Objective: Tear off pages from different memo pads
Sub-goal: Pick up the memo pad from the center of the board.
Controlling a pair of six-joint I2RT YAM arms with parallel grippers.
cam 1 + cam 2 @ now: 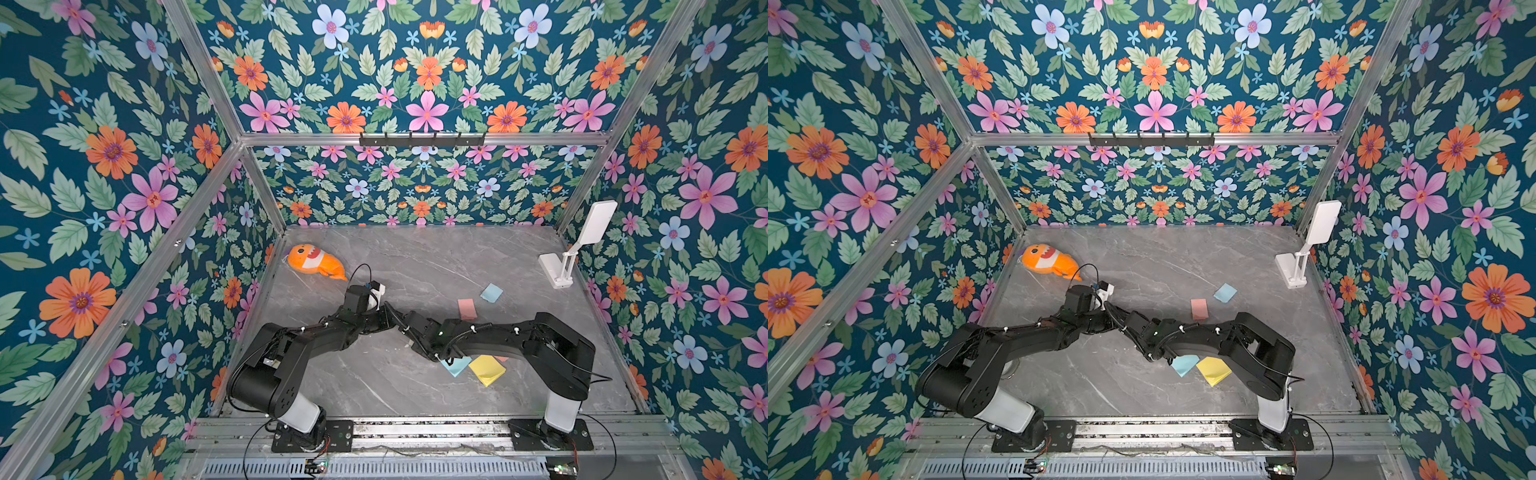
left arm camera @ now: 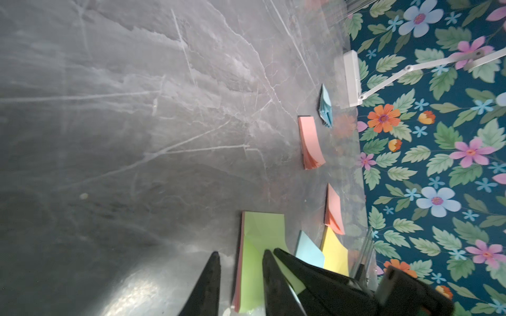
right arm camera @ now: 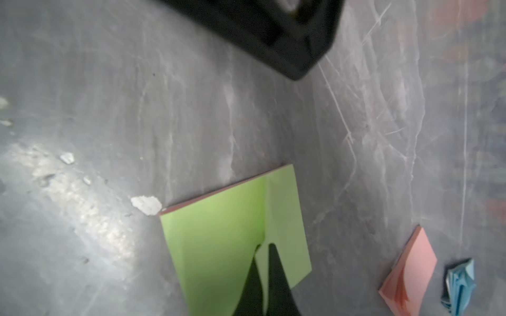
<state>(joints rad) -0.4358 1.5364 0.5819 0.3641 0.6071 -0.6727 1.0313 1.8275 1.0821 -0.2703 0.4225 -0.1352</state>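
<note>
A memo pad [image 2: 260, 235] with a green top page [image 3: 219, 240] over pink sheets lies flat on the grey table; both arms hide it in both top views. My right gripper [image 3: 264, 245] is shut on a raised fold of that green page. My left gripper [image 2: 241, 252] is part open above the table, touching neither the pad nor the table. Other memo pads lie to the right: pink [image 1: 467, 308], blue [image 1: 491, 293], yellow [image 1: 487, 369] and light blue [image 1: 456, 365]. Another pink pad [image 2: 334, 210] shows in the left wrist view.
An orange plush fish [image 1: 316, 262] lies at the back left. A white folding stand [image 1: 561, 266] stands by the right wall. A small white scrap [image 3: 146, 204] sits at the green pad's corner. Flowered walls close the table [image 1: 415, 257] on three sides.
</note>
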